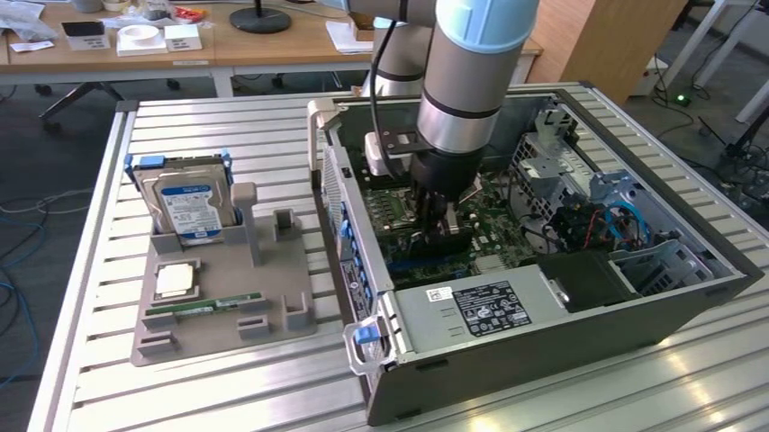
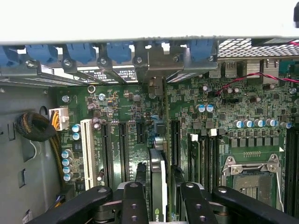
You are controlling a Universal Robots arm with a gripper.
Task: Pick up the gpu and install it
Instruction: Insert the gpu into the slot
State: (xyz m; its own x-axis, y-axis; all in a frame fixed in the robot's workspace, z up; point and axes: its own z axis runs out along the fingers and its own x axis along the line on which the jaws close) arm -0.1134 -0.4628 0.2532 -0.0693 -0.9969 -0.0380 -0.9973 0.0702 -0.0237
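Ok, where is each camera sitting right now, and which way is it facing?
Exterior view: off the arm, above the slatted table, looking down at the open computer case and parts tray; the arm reaches into the case.
Wrist view: on the wrist inside the case, facing the motherboard; the pincer grips the gpu, edge-on.
Shared: the motherboard, the pincer and the case's blue slot clips.

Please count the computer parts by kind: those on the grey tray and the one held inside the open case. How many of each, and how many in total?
Hard drive: 1
Memory stick: 1
Processor chip: 1
gpu, in the gripper: 1
Total: 4
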